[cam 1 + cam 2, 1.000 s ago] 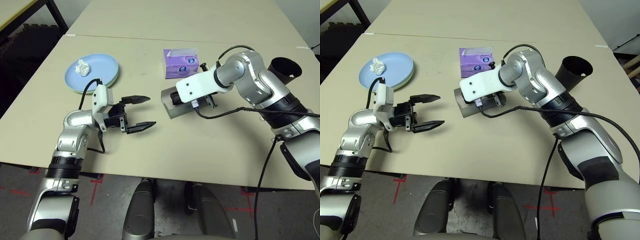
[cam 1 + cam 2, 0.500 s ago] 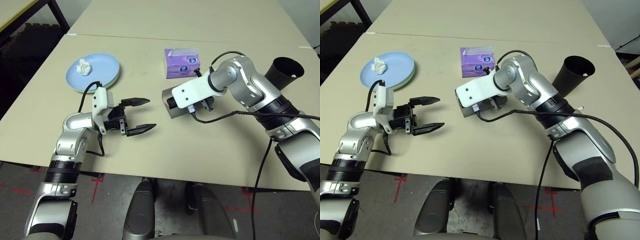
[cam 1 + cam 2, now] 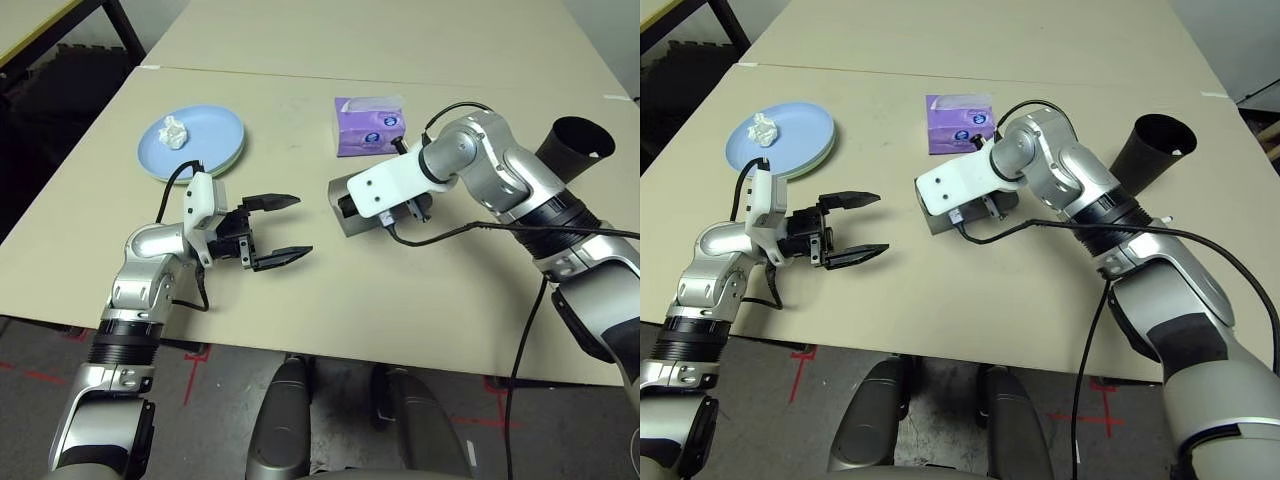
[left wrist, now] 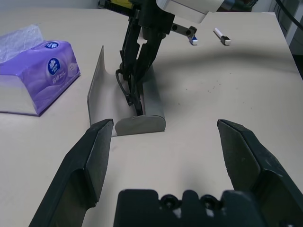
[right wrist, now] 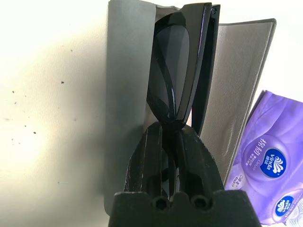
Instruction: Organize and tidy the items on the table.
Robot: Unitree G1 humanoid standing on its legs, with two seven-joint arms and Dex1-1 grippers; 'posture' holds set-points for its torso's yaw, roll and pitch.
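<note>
**Listener:** So, what is on the table right now?

**Operator:** I see the beige table (image 3: 420, 290) filling most of the head view. At centre, slightly right, lies the grey glasses case (image 3: 345, 205), open. My right gripper (image 5: 169, 137) hangs over it with its fingers pressed together on the black sunglasses (image 5: 177, 71), folded and held edge-on over the open case. I cannot tell whether they touch its lining.

**Listener:** And your left side?

**Operator:** My left gripper (image 3: 277, 229) sits at centre left of the head view, fingers spread wide, holding nothing and pointing toward the case, apart from it.

**Listener:** Where are the other items?

**Operator:** The purple tissue box (image 3: 369, 126) is at upper centre, just behind the case. At upper left a light blue plate (image 3: 200, 140) is stacked on a pale green plate (image 3: 233, 160), of which I see just a rim. A crumpled white tissue wad (image 3: 174, 130) rests on the blue one. The black cup (image 3: 572, 148) is at the upper right, tilted so that I see into its mouth. In the left wrist view, two small blue-white pens (image 4: 221, 36) lie on the table beyond the case.
</note>
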